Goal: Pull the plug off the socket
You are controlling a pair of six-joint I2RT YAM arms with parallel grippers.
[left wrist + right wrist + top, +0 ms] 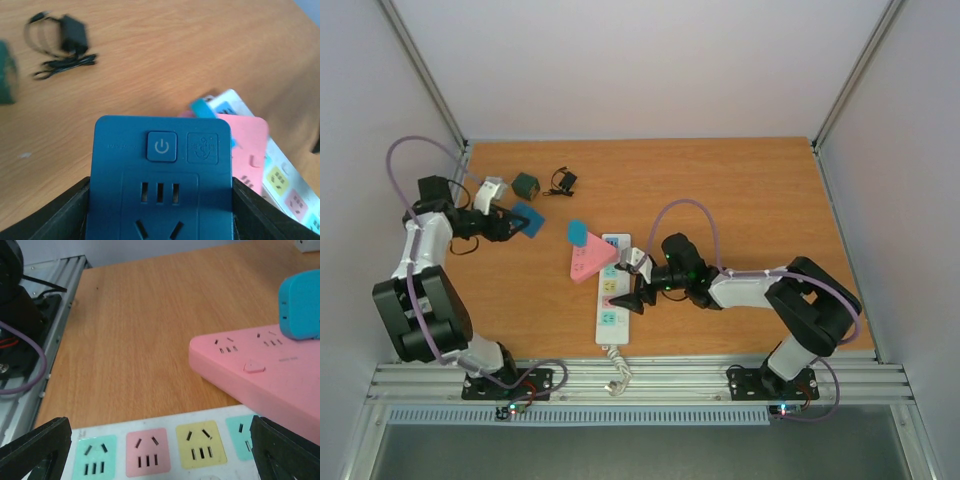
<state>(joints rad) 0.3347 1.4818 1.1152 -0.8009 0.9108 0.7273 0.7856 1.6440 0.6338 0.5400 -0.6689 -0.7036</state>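
Note:
The socket, a long white power strip (611, 312) with pastel outlet faces, lies near the table's front, its cord end toward me. It also shows in the right wrist view (150, 450). A pink triangular adapter (588, 263) sits at its far end with a cyan plug (577, 233) on it; both show in the right wrist view, the adapter (260, 375) and the plug (300, 305). My right gripper (638, 282) is open, its fingers spread along the strip (160, 455). My left gripper (515, 222) is far left, shut on a blue adapter plug (160, 175), away from the strip.
A dark green cube (526, 185), a black charger with its cable (561, 181) and a small white block (490, 190) lie at the back left. The charger also shows in the left wrist view (67, 37). White walls enclose the table.

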